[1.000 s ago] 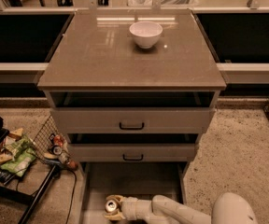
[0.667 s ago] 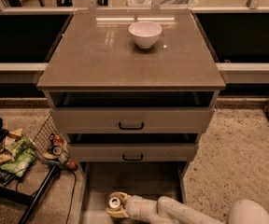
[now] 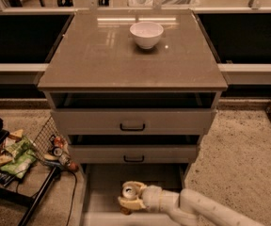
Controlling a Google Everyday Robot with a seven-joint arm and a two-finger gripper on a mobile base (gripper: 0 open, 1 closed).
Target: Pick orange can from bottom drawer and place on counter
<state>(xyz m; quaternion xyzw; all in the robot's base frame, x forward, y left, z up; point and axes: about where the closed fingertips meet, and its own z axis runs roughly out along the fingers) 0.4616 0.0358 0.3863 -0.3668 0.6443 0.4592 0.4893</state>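
**At cabinet foot: lift under way**

Counter [image 3: 102,60]: glossy top, white bowl [image 3: 146,34] at rear. Bottom drawer [image 3: 100,188]: pulled open. My gripper [image 3: 130,202]: raised over it, closed around the orange can [image 3: 128,190], upright. Keep lifting gently, draw back clear of upper drawers [image 3: 133,121], set down before the bowl.

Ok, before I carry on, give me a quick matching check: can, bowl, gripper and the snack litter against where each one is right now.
Things:
1. orange can
2. white bowl
3. gripper
4. snack litter

Places:
A. on the counter, towards its back edge
B. low down, left of the drawer cabinet
C. between the jaws, over the open bottom drawer
D. at the end of the arm coming in from the lower right

Pairs: 1-C, 2-A, 3-D, 4-B.
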